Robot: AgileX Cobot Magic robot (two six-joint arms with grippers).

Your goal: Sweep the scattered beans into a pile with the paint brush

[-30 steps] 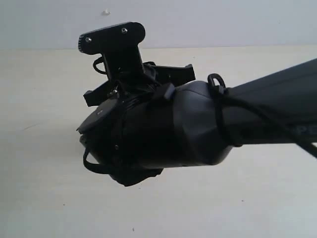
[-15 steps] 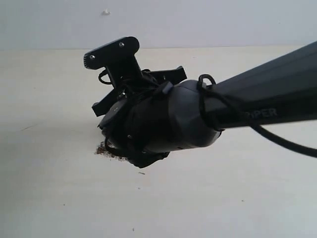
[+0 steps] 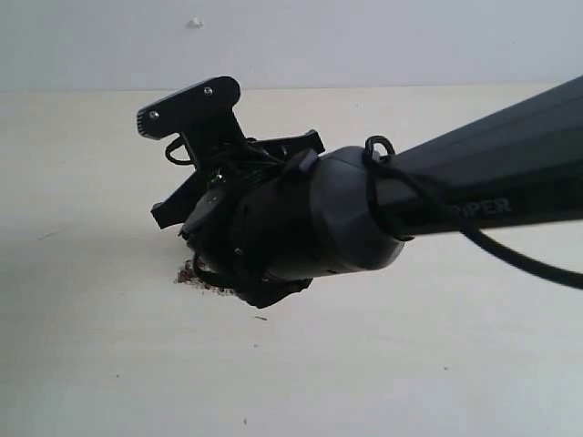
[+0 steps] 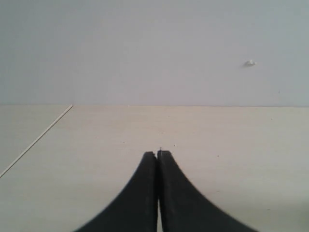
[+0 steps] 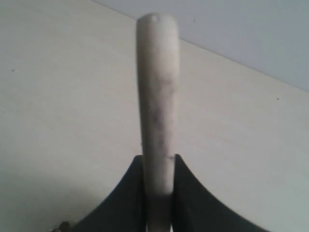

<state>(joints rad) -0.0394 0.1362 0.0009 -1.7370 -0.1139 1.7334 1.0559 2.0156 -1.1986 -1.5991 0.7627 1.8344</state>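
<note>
One paint brush [image 5: 157, 87] on show, and of it only the pale wooden handle, rounded at its end with a small hole there; ferrule and bristles out of sight. Two tools. Right tool [image 5: 158, 162] clenched on the brush handle, one black finger pressed to each side of the wood. Left tool [image 4: 158, 154] clamped together on nothing, fingertips touching, pointing out across the pale bench [image 4: 231, 145] toward the wall.

Beans [image 3: 193, 275] too many and too small to count: one reddish-brown patch left of centre in the exterior view, lying on the bench and running in under the black wrist. A few also glimpsed in the right wrist view, near the root of one finger.

One arm only in the exterior view, the right arm [image 3: 474, 200]: entering from the right edge, forearm sloping down toward the middle of the frame, bulky wrist housing at centre, tipped down over the bean patch. One camera bracket [image 3: 189, 107] sticking up at upper left of centre. One black cable [image 3: 510, 253] looped round the forearm and trailing off to the right edge. Right tool itself hidden behind the wrist there; impossible to say whether bristles touching the bench.

One small white speck [image 3: 194, 22] on the grey wall [image 3: 410, 41], upper left of the frame.
</note>
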